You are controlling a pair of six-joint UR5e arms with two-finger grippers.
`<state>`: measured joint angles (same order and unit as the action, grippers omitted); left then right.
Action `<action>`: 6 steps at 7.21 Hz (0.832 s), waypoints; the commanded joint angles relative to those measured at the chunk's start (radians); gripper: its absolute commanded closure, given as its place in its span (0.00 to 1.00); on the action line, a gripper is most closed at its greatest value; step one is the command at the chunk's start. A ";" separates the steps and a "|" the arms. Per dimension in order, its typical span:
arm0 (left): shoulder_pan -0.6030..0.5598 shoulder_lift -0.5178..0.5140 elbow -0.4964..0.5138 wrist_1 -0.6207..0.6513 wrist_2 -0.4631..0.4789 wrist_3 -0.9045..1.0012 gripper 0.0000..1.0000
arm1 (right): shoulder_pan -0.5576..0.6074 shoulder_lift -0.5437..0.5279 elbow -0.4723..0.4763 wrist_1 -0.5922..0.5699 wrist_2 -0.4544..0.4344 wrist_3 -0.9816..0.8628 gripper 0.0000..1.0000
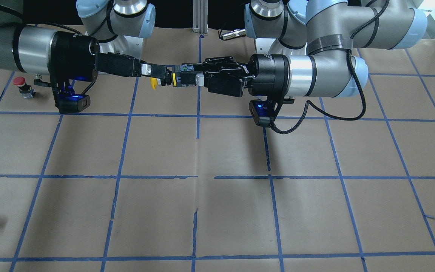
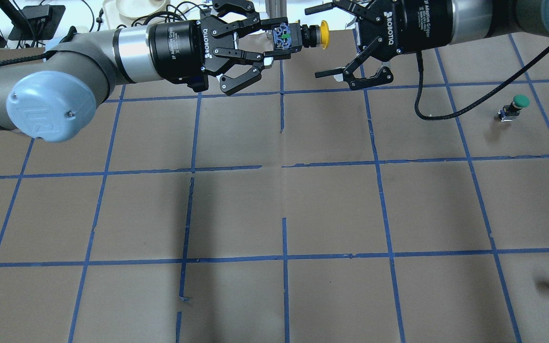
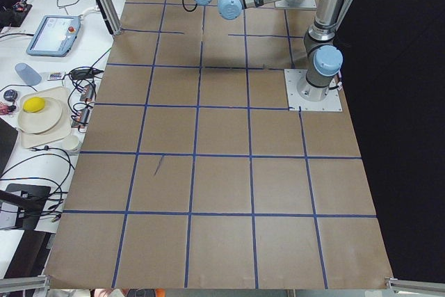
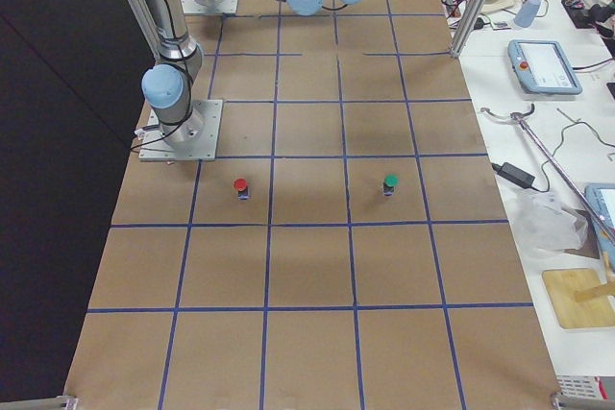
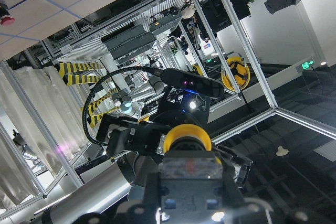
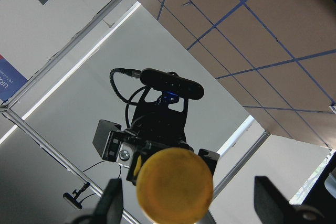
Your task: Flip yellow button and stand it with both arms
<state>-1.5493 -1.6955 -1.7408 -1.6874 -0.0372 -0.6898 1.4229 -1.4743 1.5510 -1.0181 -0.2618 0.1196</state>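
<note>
Left end effector clamps the yellow button by its blocky body, level and well above the tabletop, cap toward the right end effector, whose wide-open jaws straddle it without touching. Light, rigid, probably slick plastic; the black collar looks the surest second hold.

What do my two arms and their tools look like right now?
The left arm and right arm are silver-grey tubes with light blue joint caps. The left tool and right tool are black, two-fingered, lettered ROBOTIQ in white. A black braided cable loops from the right wrist.
</note>
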 commanded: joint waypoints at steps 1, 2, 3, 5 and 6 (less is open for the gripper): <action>0.000 0.000 0.004 0.002 -0.003 -0.002 0.96 | 0.001 0.006 0.000 -0.026 -0.002 -0.011 0.81; 0.000 0.002 0.006 0.002 -0.004 -0.002 0.96 | -0.001 0.006 -0.002 -0.031 -0.002 -0.008 0.88; 0.000 0.002 0.004 0.002 -0.004 -0.002 0.96 | -0.004 0.006 -0.002 -0.033 -0.005 -0.006 0.88; 0.000 0.005 0.018 0.006 0.002 -0.051 0.29 | -0.006 0.002 -0.003 -0.033 -0.008 -0.006 0.88; 0.000 0.016 0.018 0.030 0.006 -0.110 0.21 | -0.009 0.002 -0.003 -0.033 -0.007 -0.005 0.87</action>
<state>-1.5486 -1.6880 -1.7235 -1.6756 -0.0359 -0.7421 1.4166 -1.4711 1.5487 -1.0505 -0.2687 0.1138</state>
